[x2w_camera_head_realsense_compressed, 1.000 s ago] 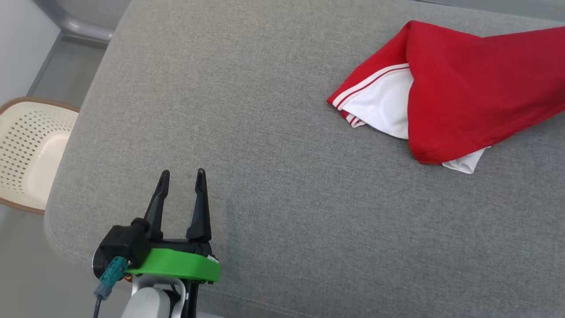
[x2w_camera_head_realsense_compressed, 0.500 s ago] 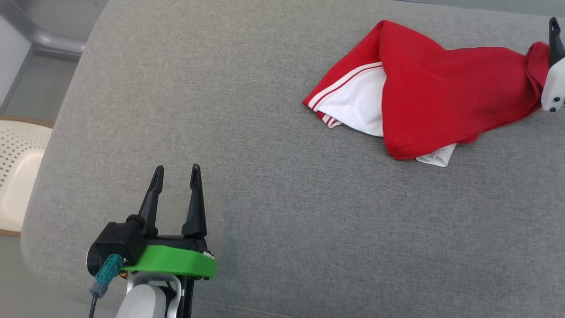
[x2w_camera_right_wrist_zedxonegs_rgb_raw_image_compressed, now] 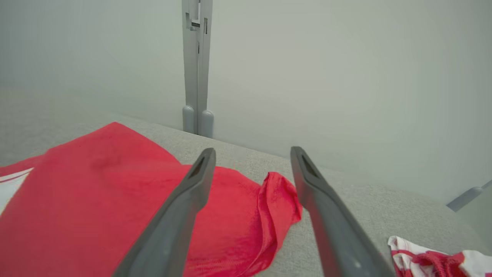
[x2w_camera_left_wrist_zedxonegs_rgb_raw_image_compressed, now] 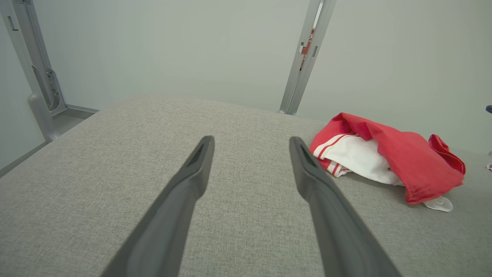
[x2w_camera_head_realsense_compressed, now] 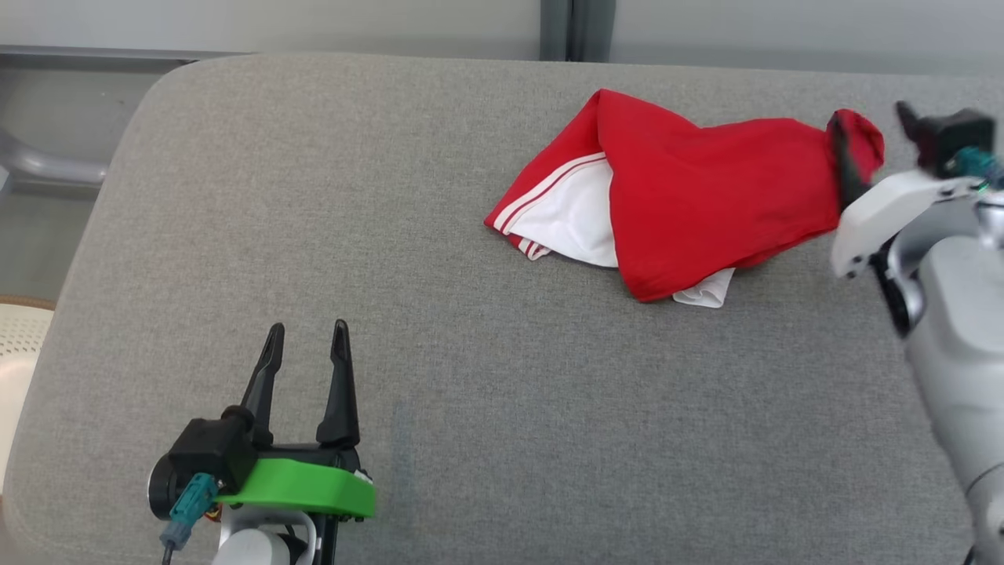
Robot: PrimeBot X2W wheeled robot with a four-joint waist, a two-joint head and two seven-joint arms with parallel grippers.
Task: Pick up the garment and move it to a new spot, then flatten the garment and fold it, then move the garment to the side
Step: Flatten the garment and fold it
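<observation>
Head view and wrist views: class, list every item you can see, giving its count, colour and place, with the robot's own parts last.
Garment: one, red and white, crumpled on the far right part of the cushion.
Cushion: one, grey, beneath the garment.
Basket: one, cream, left of the cushion and lower down.
Posts: at least two, grey, behind the cushion.
Cloth: one, red and white, lower right of the right wrist view.
Left end effector: one, dark fingers, open, over the cushion's near left.
Right end effector: one, dark fingers, open, at the garment's right end.
</observation>
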